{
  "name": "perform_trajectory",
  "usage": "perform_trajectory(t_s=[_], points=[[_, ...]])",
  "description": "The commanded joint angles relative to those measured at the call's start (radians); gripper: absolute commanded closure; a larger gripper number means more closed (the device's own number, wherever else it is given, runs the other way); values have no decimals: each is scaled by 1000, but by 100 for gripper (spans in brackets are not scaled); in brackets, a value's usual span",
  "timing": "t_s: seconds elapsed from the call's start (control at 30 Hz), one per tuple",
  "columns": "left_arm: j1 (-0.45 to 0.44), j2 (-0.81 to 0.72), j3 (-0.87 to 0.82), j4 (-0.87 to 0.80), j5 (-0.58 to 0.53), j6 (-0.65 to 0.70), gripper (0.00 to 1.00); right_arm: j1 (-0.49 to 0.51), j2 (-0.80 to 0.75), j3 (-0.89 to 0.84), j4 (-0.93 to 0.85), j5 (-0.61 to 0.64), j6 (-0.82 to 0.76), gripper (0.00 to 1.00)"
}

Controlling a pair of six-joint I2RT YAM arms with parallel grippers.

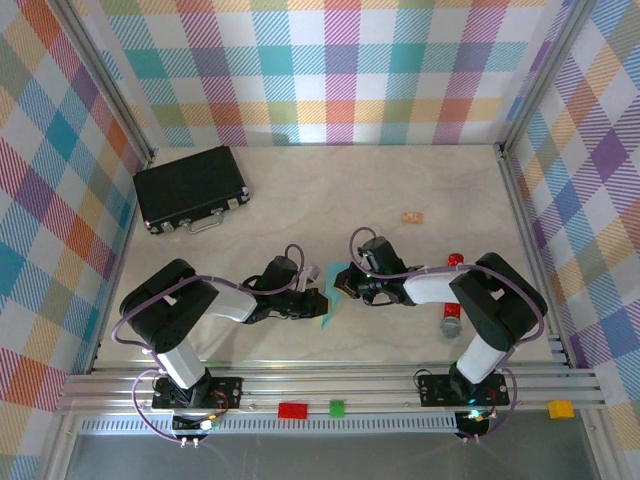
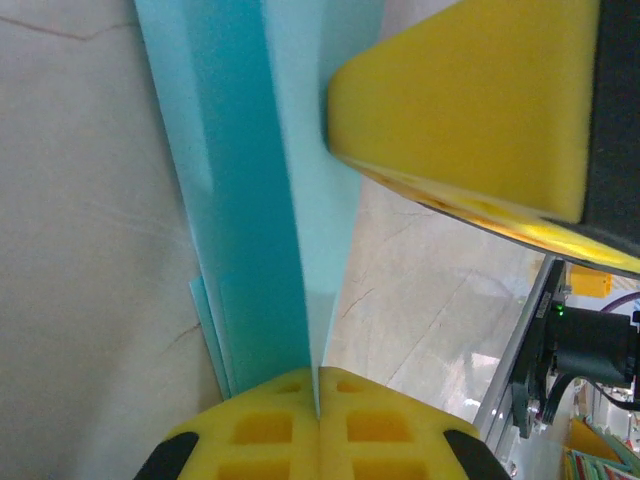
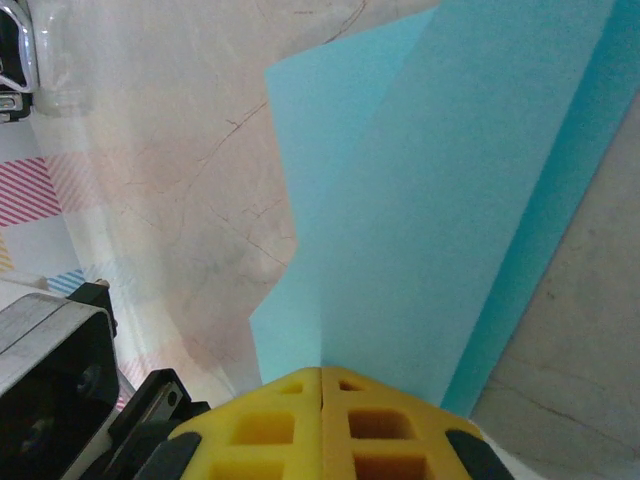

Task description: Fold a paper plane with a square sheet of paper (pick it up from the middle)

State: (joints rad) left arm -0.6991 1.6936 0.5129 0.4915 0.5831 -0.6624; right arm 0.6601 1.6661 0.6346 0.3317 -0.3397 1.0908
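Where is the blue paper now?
Top view, front centre: the blue paper is pinched between the left tool and the right tool.

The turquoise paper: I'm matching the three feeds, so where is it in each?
Top external: turquoise paper, small, just below centre.
Left wrist: tall folded band, top to bottom, pinched by the left gripper.
Right wrist: broad sheet, centre-right, pinched by the right gripper.
Shared landmark: the pale marbled tabletop.
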Motion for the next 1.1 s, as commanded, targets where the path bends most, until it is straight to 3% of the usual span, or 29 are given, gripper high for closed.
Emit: perform_trajectory(t_s=[0.0,0.9,1.07], points=[[33,55,-54,-177,-87,6,100,-8,22,24,36,-22,-6,95],[41,87,-31,-252,-83,61,100,-19,91,7,-14,12,-12,95],[41,46,-31,-243,-35,67,93,-17,95,-15,-52,34,-13,96]])
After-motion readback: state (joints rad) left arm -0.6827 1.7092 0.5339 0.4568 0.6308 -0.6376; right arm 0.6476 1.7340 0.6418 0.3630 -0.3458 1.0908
